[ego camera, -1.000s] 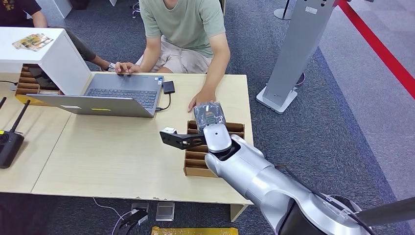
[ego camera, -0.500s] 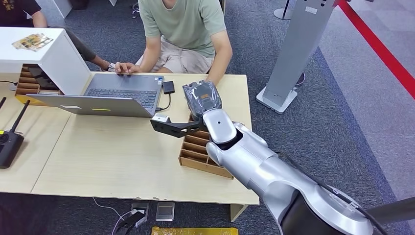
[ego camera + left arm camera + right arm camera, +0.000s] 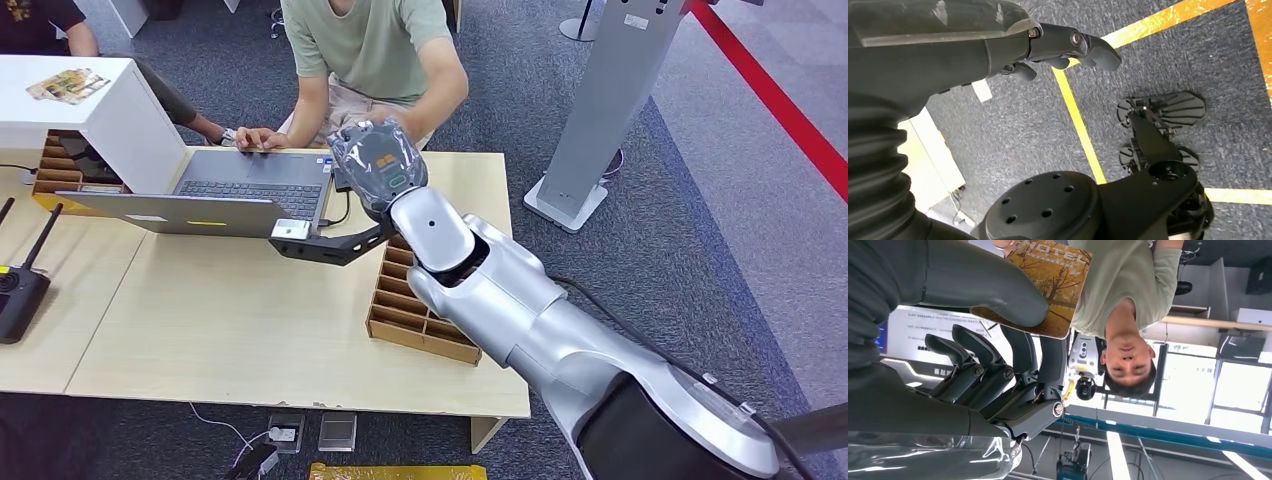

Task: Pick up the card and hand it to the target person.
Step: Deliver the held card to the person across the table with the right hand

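My right hand [image 3: 378, 168] is raised above the table's far edge, in front of the person in the green shirt [image 3: 370, 50]. In the right wrist view its thumb and dark fingers [image 3: 1018, 347] pinch a card [image 3: 1053, 285] printed with yellow autumn trees and the word HOTEL. The person's fingertips [image 3: 1004, 243] touch the card's far end, and their arm [image 3: 440, 85] reaches toward my hand. My left hand [image 3: 1068, 42] hangs over the dark carpet, loosely extended and holding nothing.
A slotted cardboard card box [image 3: 420, 300] sits under my right forearm. An open laptop [image 3: 240, 190], a white box [image 3: 90, 110] and a black antenna device [image 3: 15, 290] occupy the table's left. A grey stand [image 3: 600, 110] rises to the right.
My right arm lifted the card from over the box up and forward to the person. Their hand left the tabletop and rose to meet it. The cardboard box shifted slightly.
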You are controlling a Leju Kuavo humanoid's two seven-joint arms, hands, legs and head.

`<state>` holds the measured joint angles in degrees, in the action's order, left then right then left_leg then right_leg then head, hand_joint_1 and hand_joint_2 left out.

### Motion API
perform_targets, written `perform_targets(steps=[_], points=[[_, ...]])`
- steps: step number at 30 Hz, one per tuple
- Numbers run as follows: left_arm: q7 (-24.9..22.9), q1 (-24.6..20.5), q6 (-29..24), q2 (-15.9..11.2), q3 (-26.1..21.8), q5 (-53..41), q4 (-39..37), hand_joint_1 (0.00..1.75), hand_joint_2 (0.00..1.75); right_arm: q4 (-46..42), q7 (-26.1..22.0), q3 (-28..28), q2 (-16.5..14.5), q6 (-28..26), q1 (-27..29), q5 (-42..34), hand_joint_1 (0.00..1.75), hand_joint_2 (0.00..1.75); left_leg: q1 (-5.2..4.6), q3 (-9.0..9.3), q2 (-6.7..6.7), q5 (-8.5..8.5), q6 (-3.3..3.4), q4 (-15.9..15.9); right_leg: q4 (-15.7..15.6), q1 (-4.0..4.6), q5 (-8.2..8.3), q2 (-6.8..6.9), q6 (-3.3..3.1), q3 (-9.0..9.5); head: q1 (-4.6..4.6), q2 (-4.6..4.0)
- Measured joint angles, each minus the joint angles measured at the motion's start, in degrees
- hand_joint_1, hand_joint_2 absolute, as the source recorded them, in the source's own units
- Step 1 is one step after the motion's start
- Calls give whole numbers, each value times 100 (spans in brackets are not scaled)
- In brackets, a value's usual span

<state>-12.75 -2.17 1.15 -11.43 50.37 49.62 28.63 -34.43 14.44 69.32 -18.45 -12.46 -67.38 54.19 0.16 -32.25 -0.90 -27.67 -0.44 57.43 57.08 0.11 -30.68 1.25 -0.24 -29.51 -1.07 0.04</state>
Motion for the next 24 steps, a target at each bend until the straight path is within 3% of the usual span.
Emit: perform_targets(steps=[7,9,12,13,24], points=[[-99,24,-190,-116,153,333,342,0,175,-43,116,-22,0,50,-3,-101,175,175,0,0,0,1,2,0,0,0,0,0,0,-1,-2,-2],[-113,24,-219,-155,216,433,426,0,175,-33,124,-9,1,52,-3,-107,161,175,0,0,0,1,2,0,0,0,0,-1,0,-1,-2,-2],[-118,23,-252,-207,315,524,533,0,175,-20,189,10,1,49,-3,-80,35,175,0,0,0,1,2,0,0,0,0,-1,0,-2,-2,-2],[-119,22,-256,-222,350,540,561,0,175,-18,215,15,0,53,-4,-73,1,175,0,0,0,1,2,0,0,0,0,-1,0,-2,-2,-2],[28,-44,20,-356,705,768,619,0,175,15,46,-143,6,278,76,-572,0,175,0,0,0,1,2,0,0,0,0,-1,0,-2,-3,-2]])
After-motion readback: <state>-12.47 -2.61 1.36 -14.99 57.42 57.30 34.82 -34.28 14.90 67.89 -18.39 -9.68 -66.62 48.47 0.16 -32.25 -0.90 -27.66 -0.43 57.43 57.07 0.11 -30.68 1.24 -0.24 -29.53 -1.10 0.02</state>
